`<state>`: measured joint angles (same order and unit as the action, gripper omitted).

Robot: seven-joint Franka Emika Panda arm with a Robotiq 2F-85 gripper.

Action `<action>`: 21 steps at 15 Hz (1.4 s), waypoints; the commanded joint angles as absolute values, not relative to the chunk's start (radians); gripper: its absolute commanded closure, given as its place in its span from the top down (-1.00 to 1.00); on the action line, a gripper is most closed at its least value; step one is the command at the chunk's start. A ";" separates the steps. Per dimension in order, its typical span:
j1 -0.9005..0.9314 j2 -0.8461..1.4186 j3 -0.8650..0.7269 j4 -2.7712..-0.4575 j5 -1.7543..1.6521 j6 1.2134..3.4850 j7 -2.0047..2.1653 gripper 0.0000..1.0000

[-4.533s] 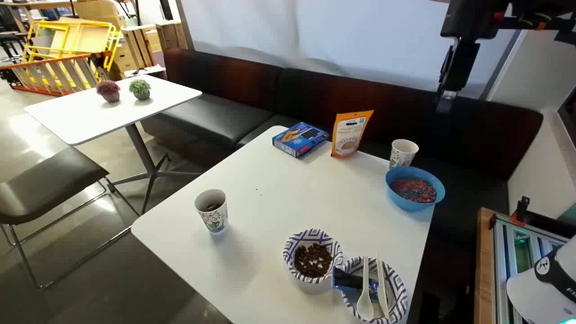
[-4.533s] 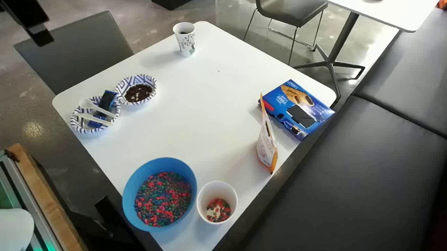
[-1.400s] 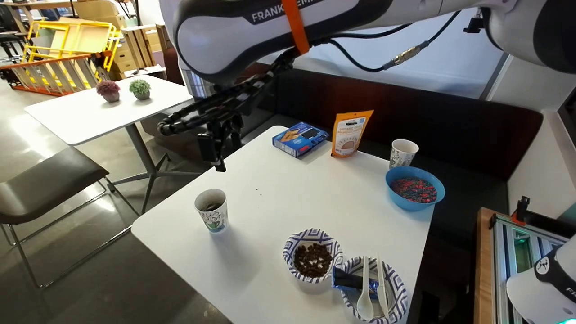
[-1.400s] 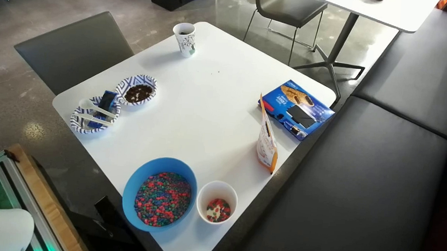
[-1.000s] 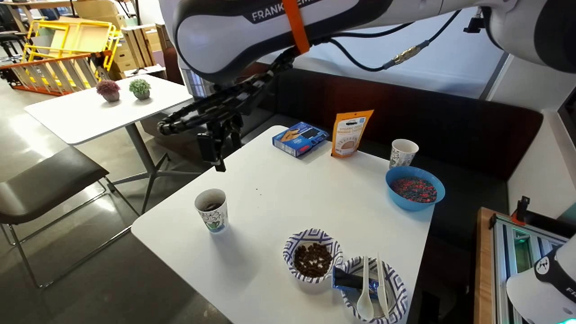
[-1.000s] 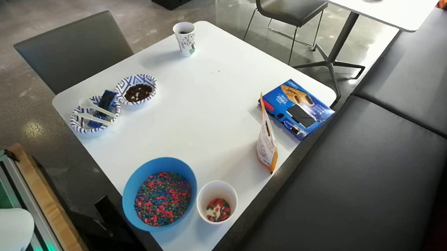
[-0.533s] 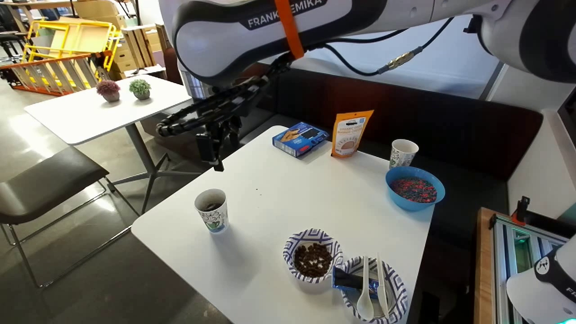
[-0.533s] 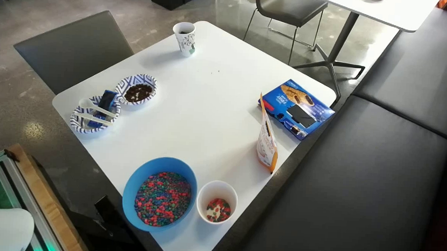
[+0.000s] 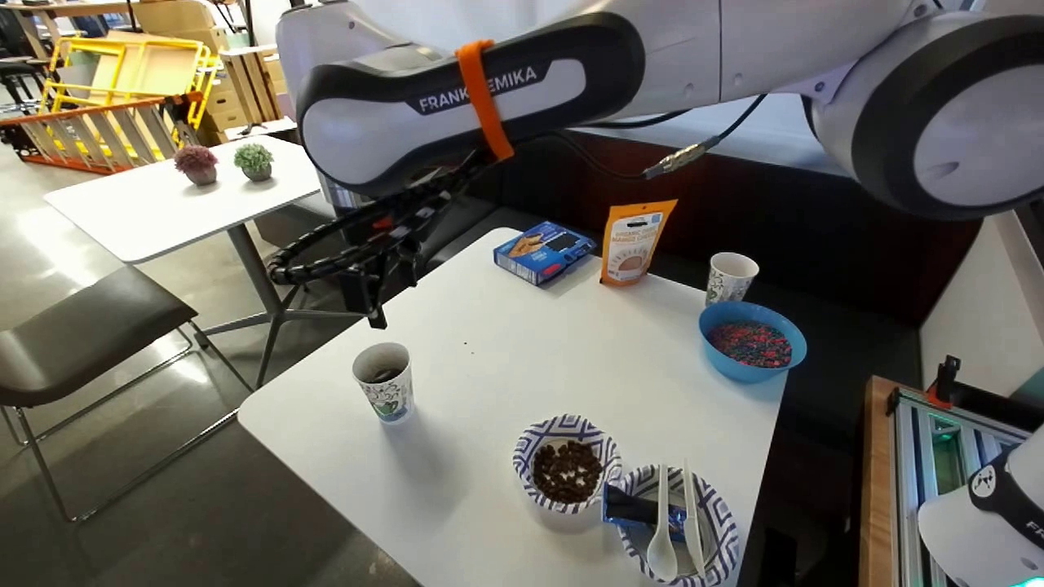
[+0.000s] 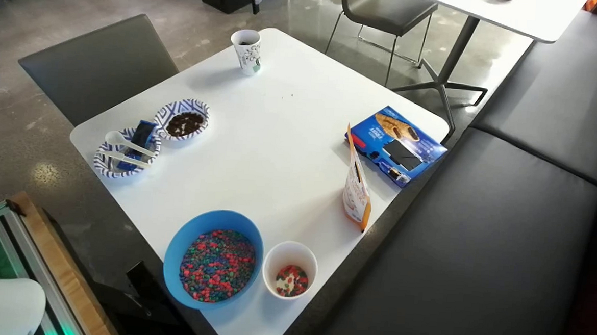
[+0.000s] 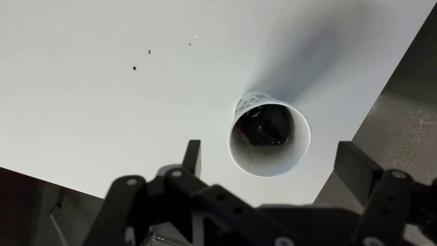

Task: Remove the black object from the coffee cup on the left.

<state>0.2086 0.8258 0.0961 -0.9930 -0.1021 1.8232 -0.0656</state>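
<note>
Black object (image 11: 268, 127) sits inside the upright coffee cup (image 9: 390, 397); end effector (image 11: 269, 152) hangs above, empty.

The end effector's jaws stand wide apart, one to each side of the cup's mouth in the wrist view, and hold nothing. The arm (image 9: 677, 57) carries the lettering "FRANK" and "EMIKA", interrupted by an orange strap (image 9: 487, 106). On the surface (image 9: 489, 383), the upright orange pouch (image 9: 636, 244) reads "MANGO"; the blue box (image 10: 397, 144) just beside it shows "FRUIT", at an angle in an exterior view. The print on the coffee cup is too small to read.
</note>
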 commanded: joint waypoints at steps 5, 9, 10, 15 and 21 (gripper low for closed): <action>0.247 1.012 0.082 -0.771 -0.107 1.802 -0.074 0.68; 0.242 1.073 0.093 -0.710 -0.106 1.798 -0.086 0.65; 0.245 1.086 0.090 -0.698 -0.113 1.808 -0.091 0.66; 0.247 1.141 0.092 -0.642 -0.109 1.795 -0.123 0.39; 0.258 1.170 0.095 -0.610 -0.105 1.778 -0.135 0.18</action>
<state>0.2463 1.1272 0.0948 -0.6804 -0.1021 1.8168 -0.1219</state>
